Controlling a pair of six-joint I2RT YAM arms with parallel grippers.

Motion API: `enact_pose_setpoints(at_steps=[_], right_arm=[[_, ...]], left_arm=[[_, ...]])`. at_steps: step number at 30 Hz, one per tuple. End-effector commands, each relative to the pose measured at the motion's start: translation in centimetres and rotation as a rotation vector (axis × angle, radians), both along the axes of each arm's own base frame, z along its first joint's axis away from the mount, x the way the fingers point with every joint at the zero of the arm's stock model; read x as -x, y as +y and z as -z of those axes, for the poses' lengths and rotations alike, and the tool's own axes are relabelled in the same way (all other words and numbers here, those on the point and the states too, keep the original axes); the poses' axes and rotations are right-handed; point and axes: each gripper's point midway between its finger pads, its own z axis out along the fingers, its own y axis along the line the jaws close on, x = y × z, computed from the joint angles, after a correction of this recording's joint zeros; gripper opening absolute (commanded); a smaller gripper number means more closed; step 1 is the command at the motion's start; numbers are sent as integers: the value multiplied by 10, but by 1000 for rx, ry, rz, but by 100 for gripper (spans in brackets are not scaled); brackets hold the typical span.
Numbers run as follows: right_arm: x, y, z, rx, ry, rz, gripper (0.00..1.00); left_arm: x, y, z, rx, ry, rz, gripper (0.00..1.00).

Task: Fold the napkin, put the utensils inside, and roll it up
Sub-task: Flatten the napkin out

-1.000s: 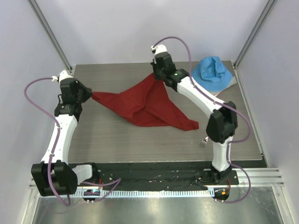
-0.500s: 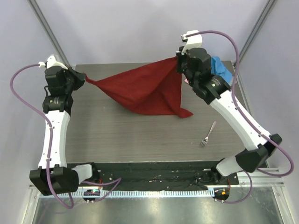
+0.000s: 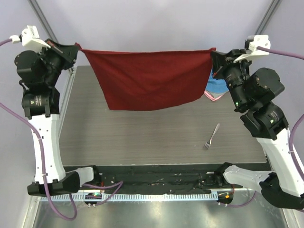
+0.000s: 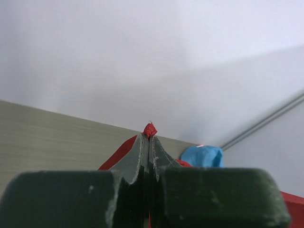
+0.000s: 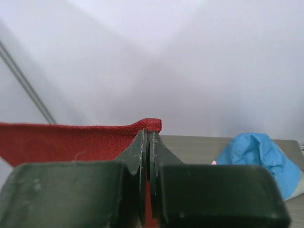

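The dark red napkin [image 3: 147, 78] hangs stretched flat in the air between both arms, high above the table. My left gripper [image 3: 77, 47] is shut on its top left corner; a red tip [image 4: 150, 129] pokes out of the fingers. My right gripper [image 3: 213, 51] is shut on its top right corner, and the red edge [image 5: 71, 138] runs off to the left. The small silver fork [image 3: 212, 136] lies on the table at the right, below the napkin and apart from it.
A bright blue cloth [image 3: 219, 85] with a pale pink cloth [image 3: 212, 97] under it lies at the back right, partly hidden by the right arm; the blue cloth also shows in the left wrist view [image 4: 202, 156] and the right wrist view [image 5: 259, 154]. Grey walls enclose the wooden table [image 3: 142, 137].
Both arms rose and spread apart, lifting the napkin off the table and pulling it from a sagging bunch into a flat hanging sheet. The fork has not moved.
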Motion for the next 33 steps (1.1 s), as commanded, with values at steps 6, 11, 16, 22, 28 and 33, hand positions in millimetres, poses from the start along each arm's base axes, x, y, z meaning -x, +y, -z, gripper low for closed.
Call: enact_pose_setpoints(at_steps=[6,11,16,22,28,33], right_arm=[[-114,-17,46,21,117,112,1],[-154,-22,46,35,119,121,1],[-171,-25,44,53,114,139,1],[-154,-33,17,52,50,154,1],[-108,-49,-7,32,-39,172,1],[-51,-63,-36,1,-135,161,1]], left_arm=[[-90,-1,34,66,106,83,0],[-115,4,47,54,163,79,0],[-118,5,42,54,148,74,0],[-95,3,7,34,66,65,0],[-46,4,-26,1,-37,22,0],[23,7,-63,-46,-157,-46,0]])
